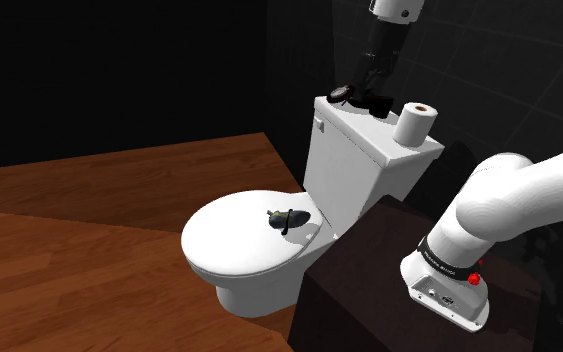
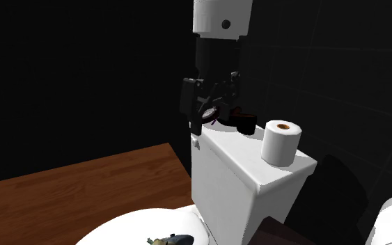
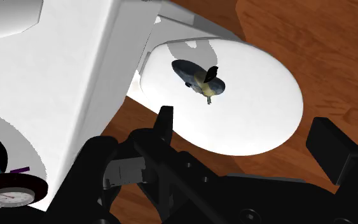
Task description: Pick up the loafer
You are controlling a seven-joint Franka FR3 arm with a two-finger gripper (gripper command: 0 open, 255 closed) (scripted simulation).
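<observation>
**Black two-finger gripper [image 1: 367,88] open over white tank [image 1: 354,170]; dark grey-blue object [image 1: 289,219] on toilet lid [image 1: 229,242]**

Shoulder view, L to R: brown wood floor [image 1: 89,230], then closed white lid w/ that object lying nr its tank end, yellowish patch showing. Gripper hangs over tank's far end, fingers wide apart, holding nothing, close to black loafer. Just beside it a round dial [image 1: 343,94]. White paper roll [image 1: 416,122] stands upright on tank's right end.

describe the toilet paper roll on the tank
The toilet paper roll is plain white, a cylinder with a brown core showing in its top face. It stands upright on the white tank lid, near the lid's end at the shoulder view's right, resting on its flat bottom. Only the lid touches it.
</observation>
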